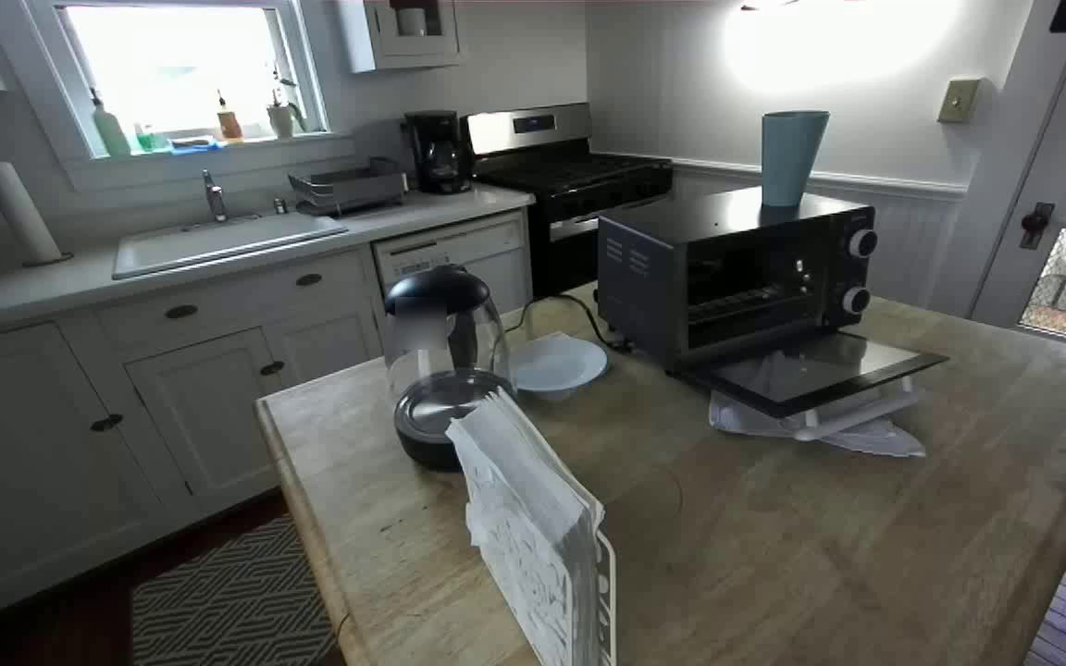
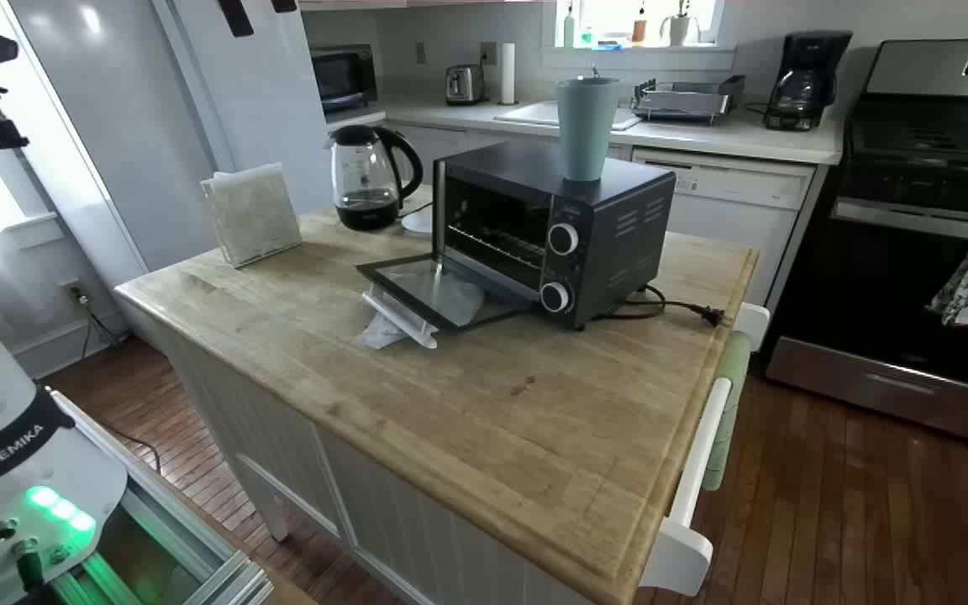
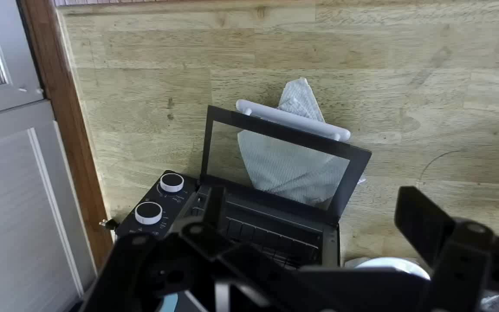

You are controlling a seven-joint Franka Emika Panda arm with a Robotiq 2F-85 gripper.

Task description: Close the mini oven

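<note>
The black mini oven stands on the wooden island in both exterior views [image 1: 639, 287] [image 2: 628, 227]. Its glass door [image 1: 811, 370] is dropped fully open, with the wire rack visible inside. The door's white handle [image 2: 400, 318] is at its outer edge, low over the tabletop and a crumpled white napkin [image 1: 871, 437]. In the wrist view the open door [image 3: 284, 160] and handle [image 3: 293, 120] lie ahead of my gripper [image 3: 314, 212]. The gripper is open and empty, with its fingers wide apart above the oven. Its dark fingertips also show at the top edge of an exterior view [image 2: 260, 8].
A blue-green cup [image 1: 792, 159] stands on the oven's top. A glass kettle [image 2: 366, 181], a white plate [image 1: 559, 363] and a napkin holder [image 2: 253, 214] are on the same island [image 2: 484, 412]. The oven's cord [image 2: 656, 307] lies behind it.
</note>
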